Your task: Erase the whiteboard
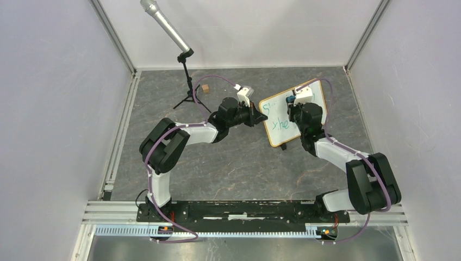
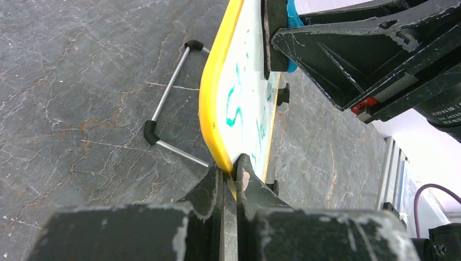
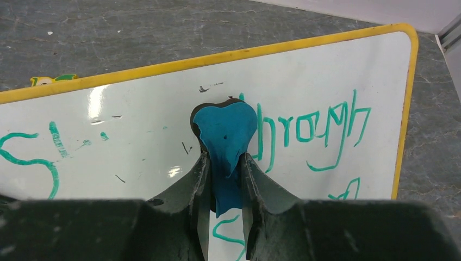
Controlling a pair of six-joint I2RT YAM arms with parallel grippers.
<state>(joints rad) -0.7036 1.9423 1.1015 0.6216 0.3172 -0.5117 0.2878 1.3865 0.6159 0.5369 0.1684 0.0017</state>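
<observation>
Well out from the arm bases, both arms reach to the whiteboard (image 1: 278, 130), which stands tilted on the right-middle of the tabletop (image 1: 228, 163), its written face turned toward the right arm. The left gripper (image 2: 235, 163) is clamped on the board's left edge, one finger on each side of the yellow frame, bracing it. The right gripper (image 3: 224, 157) is closed on a blue eraser (image 3: 227, 128), whose pad sits against the upper middle of the board.

This looks like a wiping stroke along the top line. The patch between the green "S" on the left and "through" on the right is mostly clean, with a few specks. More writing shows lower down.

- **Pad angle:** the pad should meet the surface flat, since a tilted pad would only smear.
- **Pressure:** it should be moderate. The board rests on a thin wire stand (image 2: 171, 84) behind it and would likely tip or slide if the left grip slackened.
- **Stroke path:** sweep right across "through" in overlapping passes and stop short of the frame. Then take the "S", the specks and the lower line.

Farther back, a small wooden cube (image 1: 206, 87) and a microphone on a tripod (image 1: 166, 27) stand well apart from the board.
</observation>
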